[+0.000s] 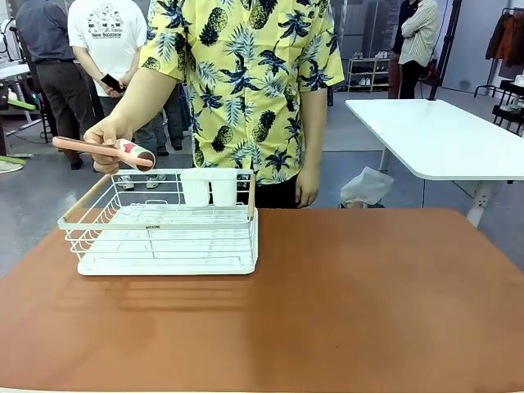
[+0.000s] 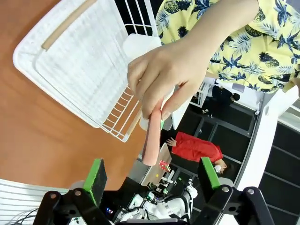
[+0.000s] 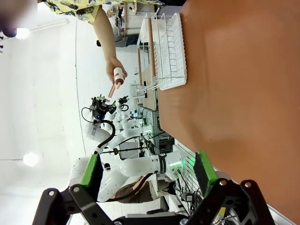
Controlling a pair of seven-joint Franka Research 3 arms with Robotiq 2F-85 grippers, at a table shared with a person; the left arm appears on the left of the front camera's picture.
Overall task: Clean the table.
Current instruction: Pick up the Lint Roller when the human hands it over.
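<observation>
Terracotta table (image 1: 352, 303) top spreads from the near edge across to the far side, bare over its middle and right. On its far left stands a white wire rack (image 1: 164, 229) on a white tray, with a pale wooden handle along each end and two white cups (image 1: 209, 187) hung side by side on its far rail.

At the far side, a person in a yellow pineapple-print shirt (image 1: 246, 82) stands just behind the rack. One hand (image 1: 106, 135) reaches out to the left, above the rack's far left corner, holding a lint roller (image 1: 102, 149) – its pink handle points left and its roll head right. The other arm hangs down at the table's far edge.

In the left wrist view, the left gripper (image 2: 151, 166) stands with its jaws wide and its green pads well apart. The free end of the roller's handle shows in the gap between them, touching neither pad; how far off it sits I cannot tell.

The right gripper (image 3: 147, 168) is also spread wide and holds nothing – it looks along the bare brown top towards the rack.

Beyond the table's far right, a white-topped table (image 1: 442, 135) stands on metal legs, with a crumpled plastic bag (image 1: 367, 187) on the floor beside it.
</observation>
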